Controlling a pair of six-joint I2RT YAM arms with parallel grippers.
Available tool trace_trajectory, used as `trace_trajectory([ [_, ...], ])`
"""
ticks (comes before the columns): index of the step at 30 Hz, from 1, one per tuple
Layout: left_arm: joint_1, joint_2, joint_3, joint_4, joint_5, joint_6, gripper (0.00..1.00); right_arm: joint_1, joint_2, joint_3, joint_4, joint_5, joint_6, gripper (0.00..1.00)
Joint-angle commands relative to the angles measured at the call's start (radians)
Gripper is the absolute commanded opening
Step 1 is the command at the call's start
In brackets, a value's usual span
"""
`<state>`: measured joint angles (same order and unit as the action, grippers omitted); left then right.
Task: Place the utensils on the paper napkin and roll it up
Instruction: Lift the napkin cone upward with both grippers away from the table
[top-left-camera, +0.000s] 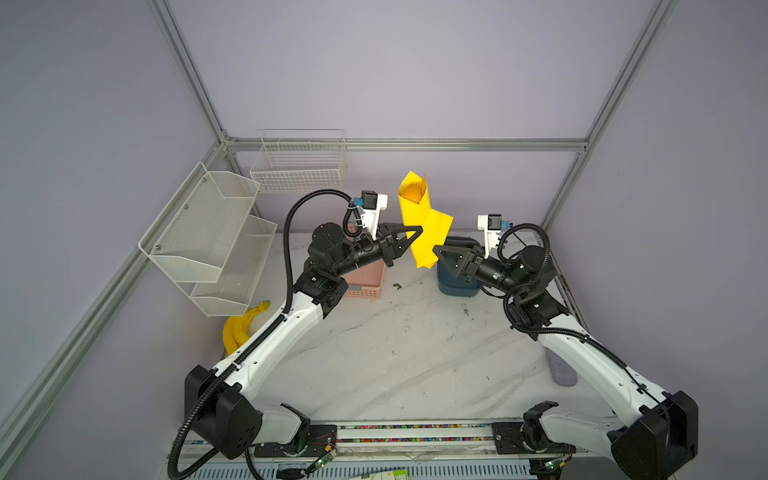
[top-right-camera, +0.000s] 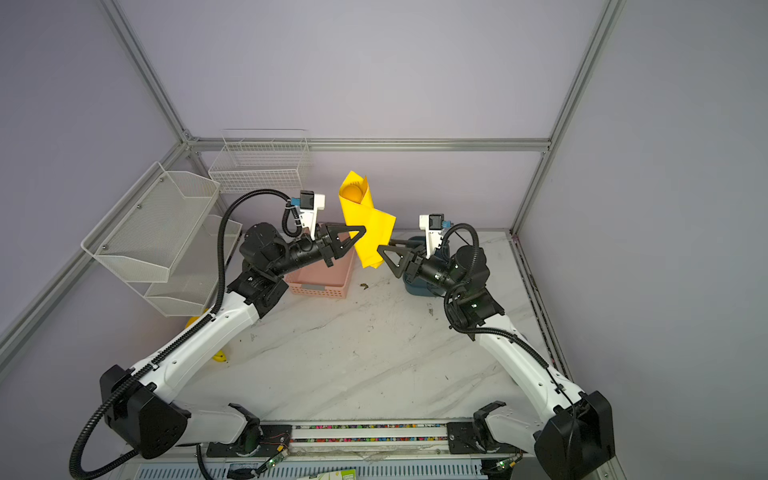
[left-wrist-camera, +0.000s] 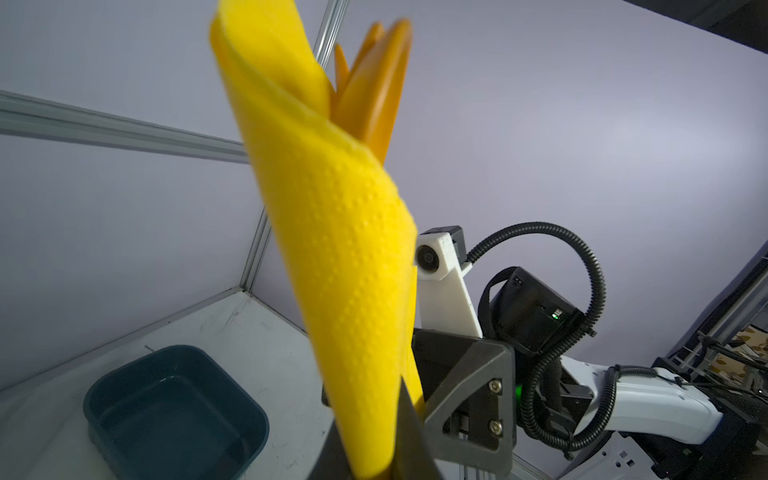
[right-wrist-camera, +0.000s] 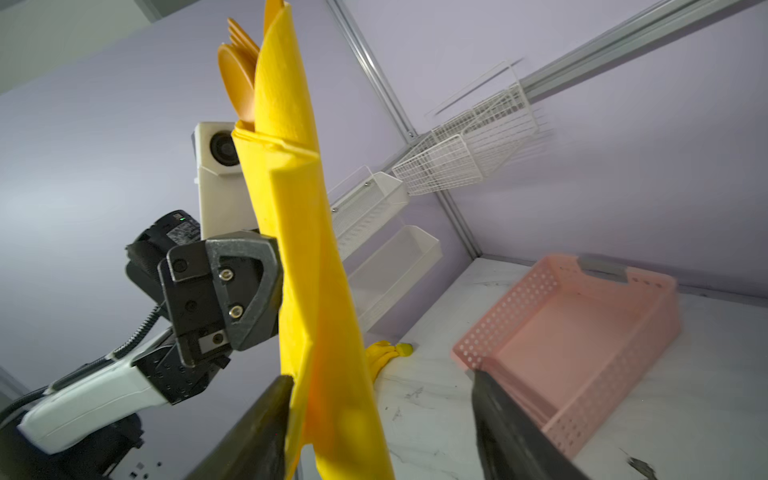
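Observation:
The paper napkin (top-left-camera: 420, 218) (top-right-camera: 365, 222) is rolled into a bright yellow tube and stands upright in the air above the back of the table. The orange utensils (top-left-camera: 410, 193) (left-wrist-camera: 374, 95) (right-wrist-camera: 239, 79) stick out of its upper end; only their tips show, a round spoon bowl among them. My left gripper (top-left-camera: 417, 233) (left-wrist-camera: 374, 453) is shut on the lower half of the roll from the left. My right gripper (top-left-camera: 436, 250) (right-wrist-camera: 380, 390) is open around the roll's bottom end; one finger (right-wrist-camera: 266, 415) is against the paper and the other stands well apart.
A pink perforated basket (top-left-camera: 365, 284) (right-wrist-camera: 582, 332) sits under the left arm. A dark blue bin (top-left-camera: 455, 286) (left-wrist-camera: 174, 403) lies below the right gripper. Yellow bananas (top-left-camera: 241, 328) lie at the table's left edge, below white mesh shelves (top-left-camera: 208, 241) and a wire basket (top-left-camera: 299, 166).

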<state>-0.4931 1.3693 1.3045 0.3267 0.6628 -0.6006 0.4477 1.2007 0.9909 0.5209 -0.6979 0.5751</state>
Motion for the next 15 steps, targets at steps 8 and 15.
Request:
trace_trajectory([
  [8,0.003,-0.012,0.111,0.084,0.063,0.007,0.10,-0.001,0.068,0.065,0.177,-0.163,-0.025,0.66],
  [15,0.004,-0.010,0.113,0.085,0.036,0.011,0.09,-0.001,0.075,0.064,0.222,-0.203,-0.008,0.42],
])
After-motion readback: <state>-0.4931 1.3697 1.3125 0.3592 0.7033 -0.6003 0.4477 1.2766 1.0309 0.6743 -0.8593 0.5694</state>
